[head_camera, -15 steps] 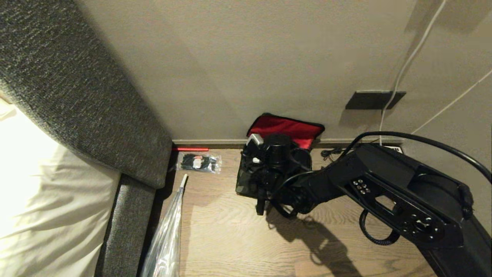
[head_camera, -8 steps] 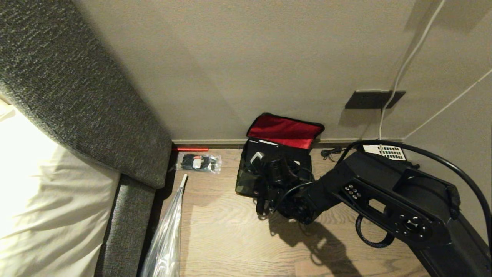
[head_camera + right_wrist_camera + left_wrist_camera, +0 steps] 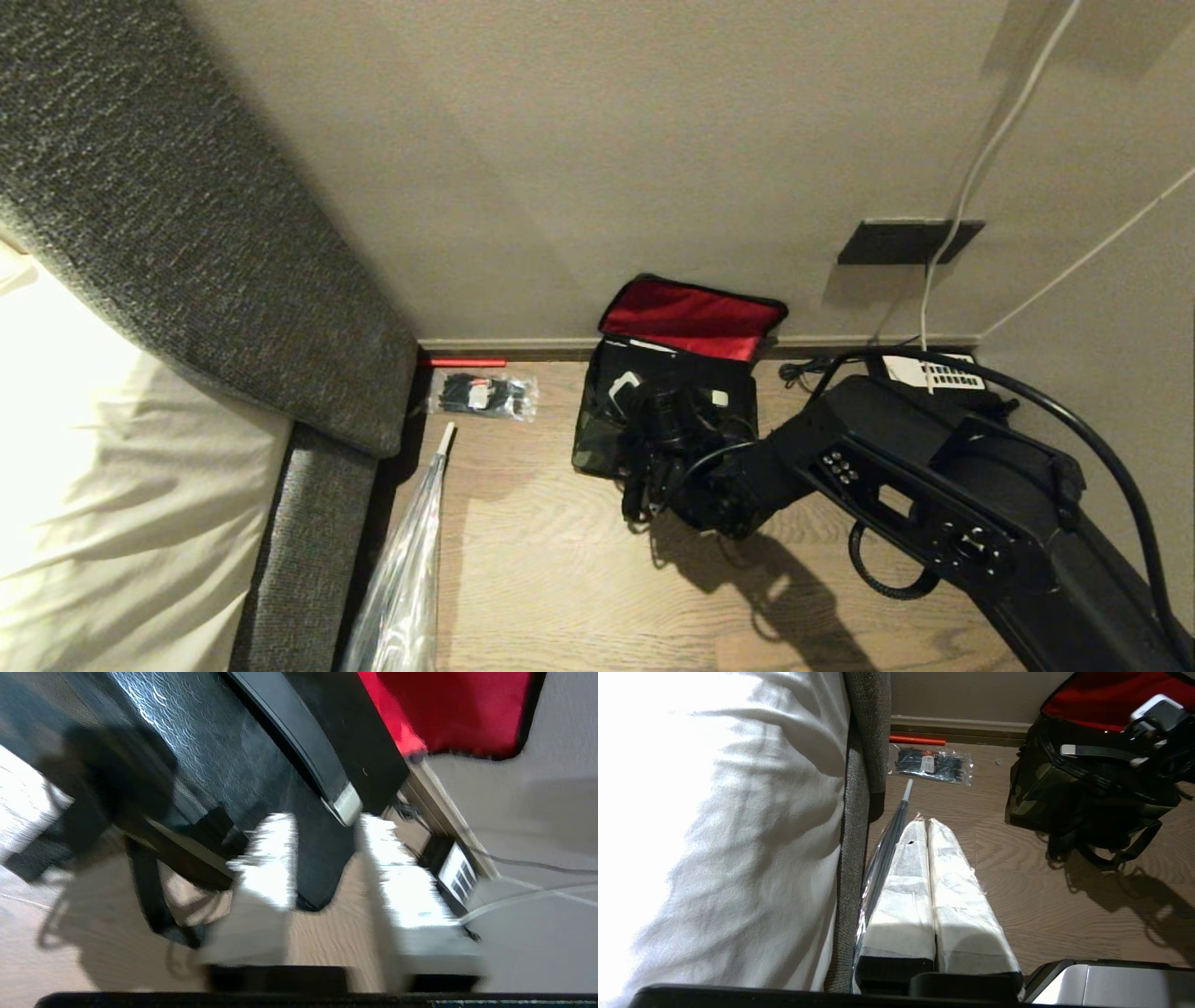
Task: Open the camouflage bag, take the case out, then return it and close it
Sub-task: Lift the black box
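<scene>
Your right gripper hung slack, fingers parted and gripping nothing, over the open bag at the far wall, the case still inside, so next likely came gripping its handle to lift it out.

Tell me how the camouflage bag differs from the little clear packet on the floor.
The camouflage bag is boxy and opaque, its red-lined lid open against the wall; the clear packet lies flat and shows its black contents. The bag is far bigger than the packet. Both sit on the wooden floor near the wall.
</scene>
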You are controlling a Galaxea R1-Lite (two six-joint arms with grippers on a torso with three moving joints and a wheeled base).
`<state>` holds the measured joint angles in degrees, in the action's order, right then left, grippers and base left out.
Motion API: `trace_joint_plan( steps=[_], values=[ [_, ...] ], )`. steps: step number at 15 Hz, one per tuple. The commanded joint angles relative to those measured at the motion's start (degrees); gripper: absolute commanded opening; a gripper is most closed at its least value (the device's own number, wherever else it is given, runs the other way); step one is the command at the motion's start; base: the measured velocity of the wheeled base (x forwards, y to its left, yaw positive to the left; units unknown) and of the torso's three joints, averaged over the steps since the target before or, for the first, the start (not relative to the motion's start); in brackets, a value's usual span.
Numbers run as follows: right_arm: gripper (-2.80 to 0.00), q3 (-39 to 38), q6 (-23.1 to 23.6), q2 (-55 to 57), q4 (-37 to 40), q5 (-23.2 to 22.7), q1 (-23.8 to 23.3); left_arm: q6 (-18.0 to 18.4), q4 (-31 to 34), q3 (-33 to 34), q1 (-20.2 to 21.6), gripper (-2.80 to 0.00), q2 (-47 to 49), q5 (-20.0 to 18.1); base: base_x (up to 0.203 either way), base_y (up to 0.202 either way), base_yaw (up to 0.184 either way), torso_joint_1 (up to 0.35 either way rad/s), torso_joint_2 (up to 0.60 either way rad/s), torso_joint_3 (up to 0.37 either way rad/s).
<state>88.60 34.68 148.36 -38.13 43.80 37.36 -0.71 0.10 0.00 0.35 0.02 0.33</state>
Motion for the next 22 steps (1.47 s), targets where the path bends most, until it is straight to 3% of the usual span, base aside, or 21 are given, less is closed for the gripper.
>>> trace_joint_plan(
  steps=[1,5,9,14,18,22],
  values=[
    [0.0,2.1,-0.3,3.3,-0.6,0.1,-0.8,0.0,0.0,0.1,0.0,-2.8,-0.1,0.0,0.0,0.0,0.0,0.0,0.0,0.0],
    [0.0,12.9,2.0,7.4,4.0,-2.8,-3.0,0.0,0.0,0.1,0.0,-2.8,-0.1,0.0,0.0,0.0,0.0,0.0,0.0,0.0],
    [0.0,22.3,16.0,12.4,4.5,-3.6,-6.2,0.0,0.0,0.2,0.0,-2.8,-0.1,0.0,0.0,0.0,0.0,0.0,0.0,0.0],
    [0.0,22.4,32.7,15.0,-4.8,-5.6,-7.3,0.0,0.0,0.2,0.0,-2.8,-0.1,0.0,0.0,0.0,0.0,0.0,0.0,0.0],
    [0.0,23.1,35.2,18.0,-5.7,-8.4,-7.2,0.0,0.0,0.1,0.0,-2.8,-0.1,0.0,0.0,0.0,0.0,0.0,0.0,0.0],
    [0.0,23.0,42.8,19.2,-10.2,-9.2,-7.3,0.0,0.0,0.2,0.0,-2.8,-0.2,0.0,0.0,0.0,0.0,0.0,0.0,0.0]
  ],
)
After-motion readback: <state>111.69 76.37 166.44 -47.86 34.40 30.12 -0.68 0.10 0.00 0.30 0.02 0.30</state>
